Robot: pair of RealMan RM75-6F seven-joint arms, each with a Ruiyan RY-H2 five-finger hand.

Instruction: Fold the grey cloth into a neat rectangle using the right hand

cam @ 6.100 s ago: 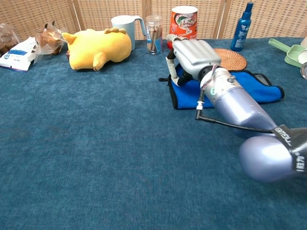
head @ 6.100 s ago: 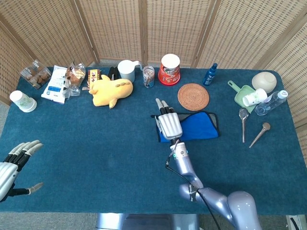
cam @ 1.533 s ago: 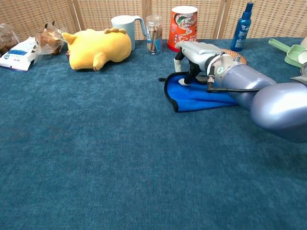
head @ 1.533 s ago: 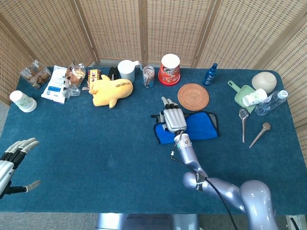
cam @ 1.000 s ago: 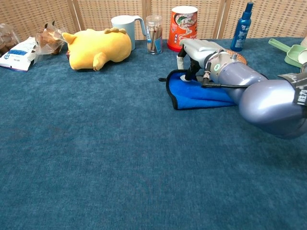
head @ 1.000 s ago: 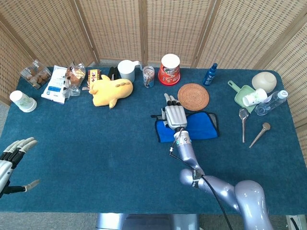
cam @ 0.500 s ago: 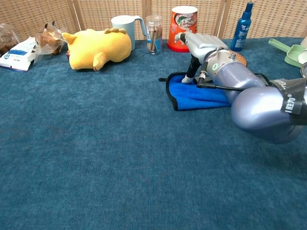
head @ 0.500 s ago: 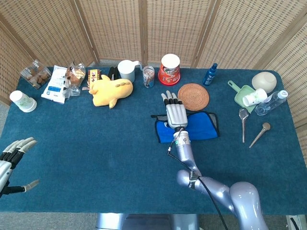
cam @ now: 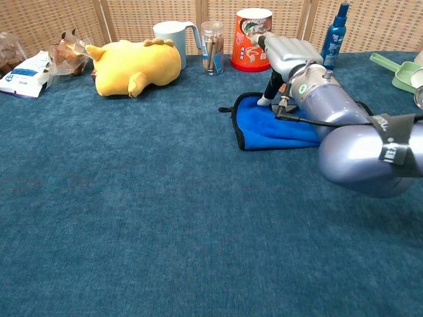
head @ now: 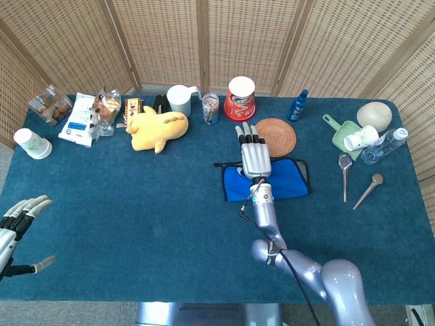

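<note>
Right of frame centre, on the blue table [head: 136,204]: folded cloth [head: 285,180] [cam: 264,129], blue with dark edging. Over its left part, right hand [head: 253,157] [cam: 285,54], fingers straight and spread, holding nothing. At the lower left edge, left hand [head: 17,227], fingers apart, empty. Just above the cloth, woven coaster [head: 275,136].

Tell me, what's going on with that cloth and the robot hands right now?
Right robot hand flat over the cloth, fingers out, holding nothing. Left robot hand open, idle at table edge. Cloth blue, not grey, folded over. Woven coaster close behind.
</note>
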